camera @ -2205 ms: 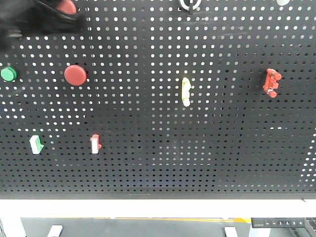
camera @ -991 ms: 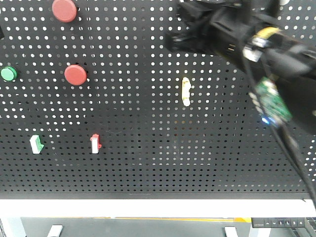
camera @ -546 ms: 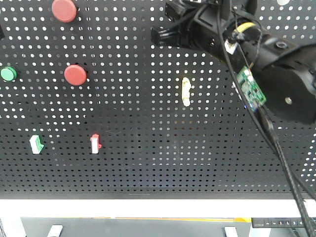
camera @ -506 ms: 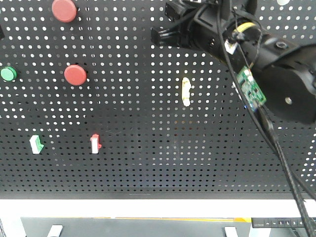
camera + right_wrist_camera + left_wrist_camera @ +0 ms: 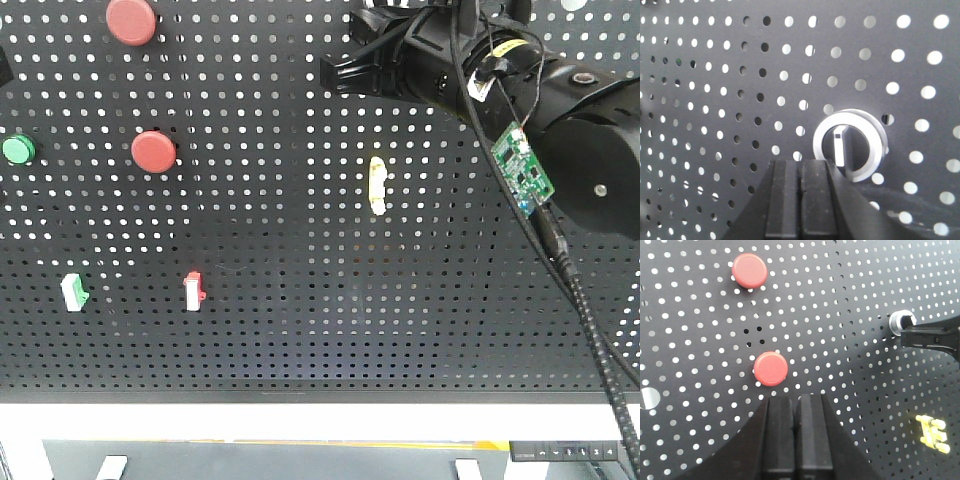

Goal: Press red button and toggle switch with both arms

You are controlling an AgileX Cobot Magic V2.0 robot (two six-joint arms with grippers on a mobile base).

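Observation:
Two red buttons sit on the black pegboard (image 5: 300,330), an upper red button (image 5: 132,20) (image 5: 749,270) and a lower one (image 5: 154,151) (image 5: 770,368). My left gripper (image 5: 794,401) is shut and empty, its tips just below and right of the lower button and off the board. The toggle switch (image 5: 850,145) (image 5: 902,321) is a silver ring around a white-barred knob. My right gripper (image 5: 799,164) (image 5: 335,75) is shut and empty, with its tips beside the ring's lower left edge. In the front view the right arm (image 5: 560,130) hides the switch.
A green button (image 5: 17,150) is at the far left. A yellow lever switch (image 5: 377,185) (image 5: 932,432) is mid-board. A green-white rocker (image 5: 72,291) and a red-white rocker (image 5: 194,291) sit lower left. The right arm's cable (image 5: 590,320) hangs across the board's right side.
The left arm has pulled away from the upper red button. The right arm swung in from the right across the top, and in the last half second its tip shifted slightly right.

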